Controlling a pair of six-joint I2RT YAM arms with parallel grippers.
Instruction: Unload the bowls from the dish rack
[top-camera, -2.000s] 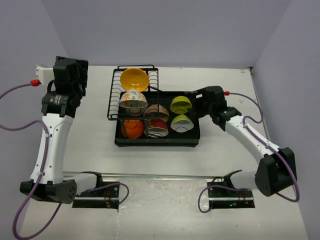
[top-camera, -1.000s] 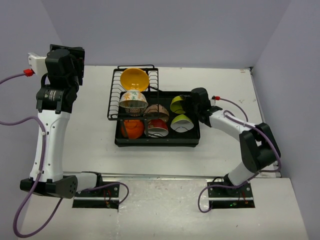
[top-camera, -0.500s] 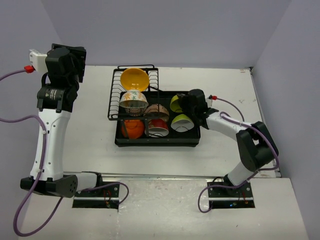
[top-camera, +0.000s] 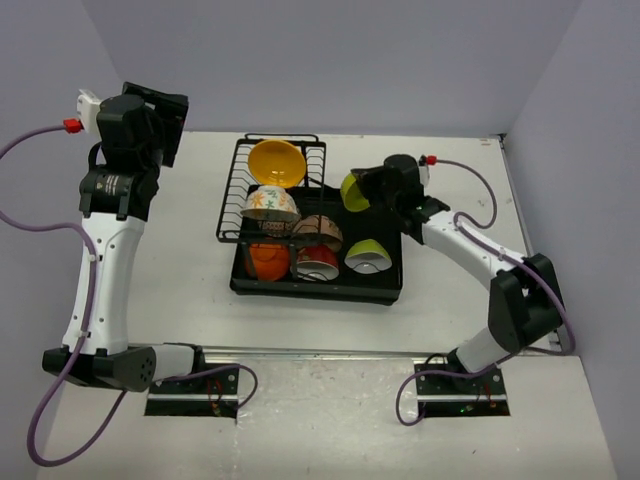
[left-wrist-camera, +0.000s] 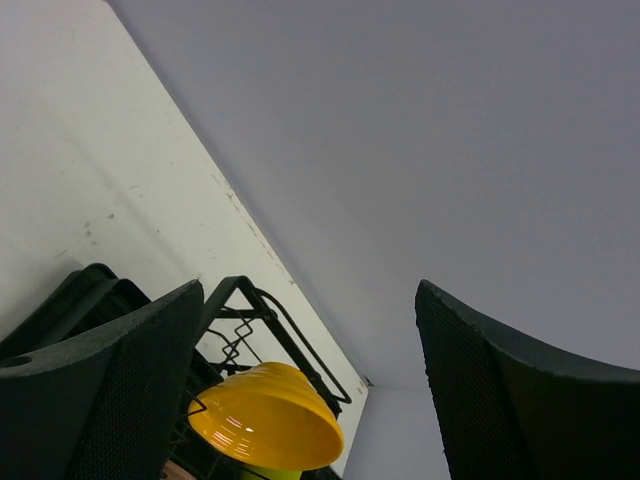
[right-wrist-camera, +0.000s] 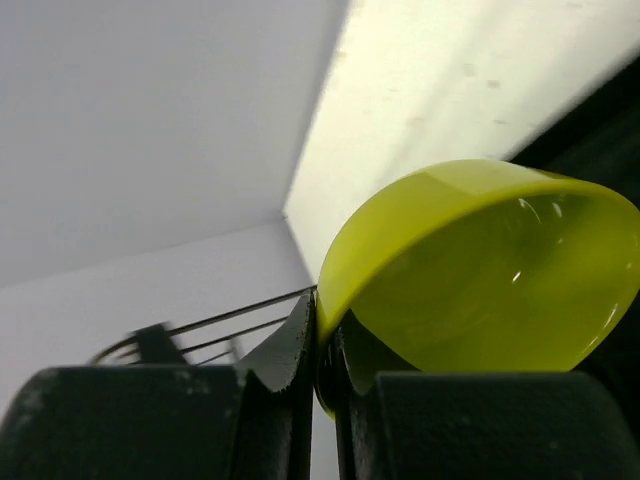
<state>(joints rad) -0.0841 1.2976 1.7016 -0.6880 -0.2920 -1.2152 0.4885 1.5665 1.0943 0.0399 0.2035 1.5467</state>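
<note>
Lime green bowl (top-camera: 349, 192) is pinched by its rim in the closed right gripper (top-camera: 364, 188) and held over the far right corner of the dish rack (top-camera: 396, 285), where seven others sit. The carry-out step appears to be in hand, so a set-down on the table (top-camera: 455, 170) beside the rack is called for next. The left gripper (left-wrist-camera: 305, 300) is held open and empty, well left of the rack.

Glossy lime green bowl (right-wrist-camera: 480, 280), black wire rack (top-camera: 232, 190)

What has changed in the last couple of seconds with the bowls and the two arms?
The right arm's fingers closed on the rim of one lime green bowl and lifted it out of the dish rack, toward the far side. The other lime green bowl and the rest stayed put. The left arm's fingers barely shifted and are open.
</note>
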